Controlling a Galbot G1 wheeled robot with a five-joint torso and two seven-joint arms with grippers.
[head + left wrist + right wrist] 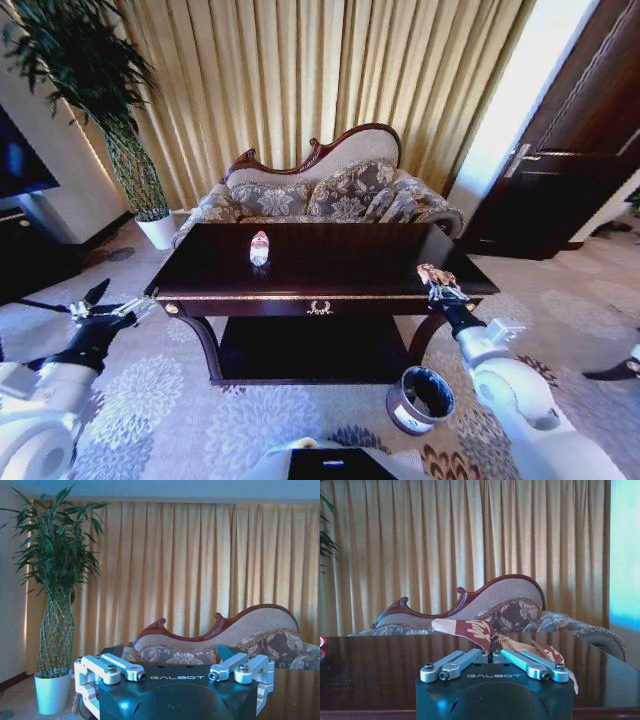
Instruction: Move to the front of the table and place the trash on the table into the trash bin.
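The dark glossy table (pixel 330 262) stands right in front of me. A small clear bottle (pixel 259 248) with a red label stands upright on its left half. My right gripper (pixel 437 287) is at the table's front right corner, shut on an orange-brown wrapper (pixel 436 273). In the right wrist view the fingers (pixel 465 661) pinch that wrapper (pixel 479 630) just above the tabletop. The round trash bin (pixel 420 400) sits on the carpet below my right arm. Beyond the table's left end, my left gripper (pixel 100 305) hangs open and holds nothing.
A carved-back floral sofa (pixel 320 195) stands behind the table before gold curtains. A tall plant in a white pot (pixel 158 228) is at the back left and a dark door (pixel 580 140) at the right. The patterned carpet (pixel 150 400) lies around the table.
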